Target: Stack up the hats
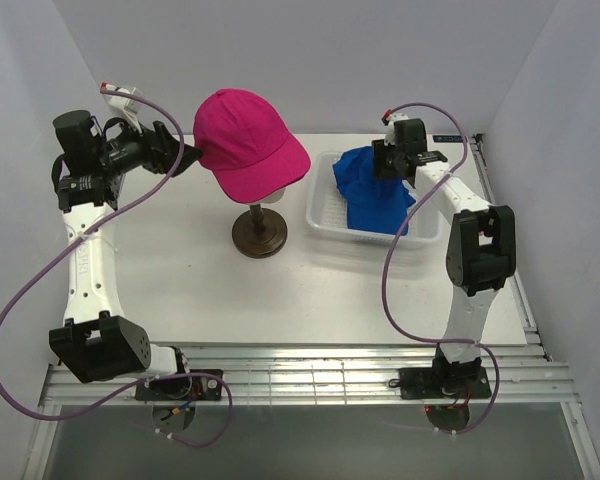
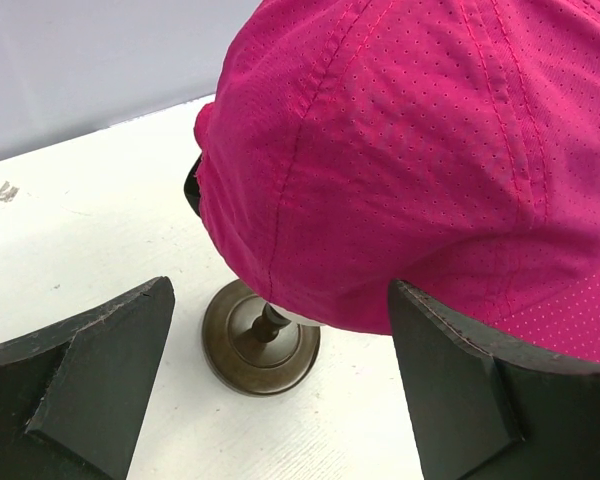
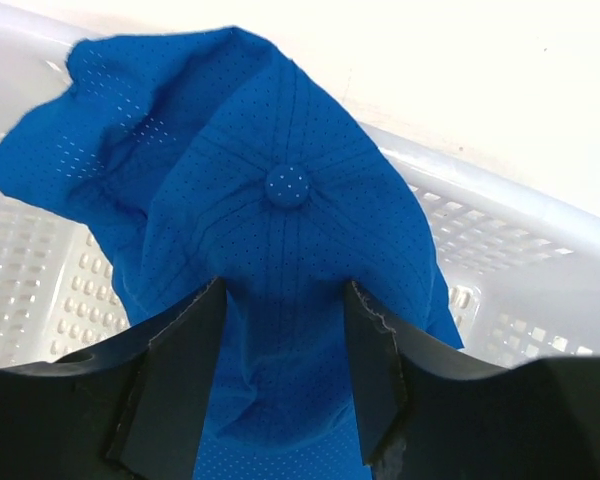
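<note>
The left arm [image 1: 85,255] and right arm [image 1: 472,260] are built alike: white moulded link housings alternate with black, blocky joint modules. A purple left cable [image 1: 20,310] runs in a loose loop outside the left arm. A matching purple right cable [image 1: 386,270] runs along the right arm. Each base plate [image 1: 175,388] is black, with red and other coloured wiring exposed. The left hand [image 1: 187,153] and right hand [image 1: 388,168] are black. The fingers [image 3: 175,390] are matte black, flat-faced and wedge-shaped, with edges scuffed pale. A white bracket [image 1: 120,97] with a red tip sits at the left wrist.
</note>
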Robot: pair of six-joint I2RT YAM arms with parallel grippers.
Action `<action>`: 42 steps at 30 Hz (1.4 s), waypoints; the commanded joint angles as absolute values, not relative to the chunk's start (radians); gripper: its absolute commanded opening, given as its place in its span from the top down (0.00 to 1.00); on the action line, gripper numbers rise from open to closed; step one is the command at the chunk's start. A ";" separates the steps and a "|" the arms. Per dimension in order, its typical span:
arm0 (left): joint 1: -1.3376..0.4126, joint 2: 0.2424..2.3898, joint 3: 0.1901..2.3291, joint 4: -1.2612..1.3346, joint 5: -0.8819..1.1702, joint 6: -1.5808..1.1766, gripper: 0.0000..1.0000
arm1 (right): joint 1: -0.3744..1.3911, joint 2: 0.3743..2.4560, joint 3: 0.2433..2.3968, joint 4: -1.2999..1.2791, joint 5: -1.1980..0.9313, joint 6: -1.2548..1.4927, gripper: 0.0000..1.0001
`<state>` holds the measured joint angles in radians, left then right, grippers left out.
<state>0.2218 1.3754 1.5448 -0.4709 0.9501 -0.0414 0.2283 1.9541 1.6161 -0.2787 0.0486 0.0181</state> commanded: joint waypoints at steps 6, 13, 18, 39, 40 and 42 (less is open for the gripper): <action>0.229 1.362 1.555 -0.474 0.976 -0.031 0.02 | 0.221 2.023 1.690 -0.314 0.080 0.005 0.82; 0.229 1.362 1.583 -0.486 1.014 -0.041 0.02 | 0.221 1.858 1.645 -0.287 0.086 0.005 0.92; 0.229 1.361 1.626 -0.502 1.061 -0.081 0.06 | 0.219 1.649 1.608 -0.258 0.071 -0.044 0.92; 0.225 1.324 1.677 -0.545 1.128 -0.037 0.48 | 0.346 1.479 2.132 -0.252 -0.167 0.090 0.92; 0.225 1.321 1.674 -0.540 1.124 -0.037 0.47 | 0.374 1.489 2.153 -0.245 -0.155 0.094 0.92; 0.225 1.319 1.666 -0.535 1.115 -0.037 0.46 | 0.463 1.517 2.193 -0.221 -0.129 0.092 0.92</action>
<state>0.2214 1.3529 1.6653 -0.5388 1.1141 -0.0505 0.3798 1.4811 2.1334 -0.2749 -0.1143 0.0540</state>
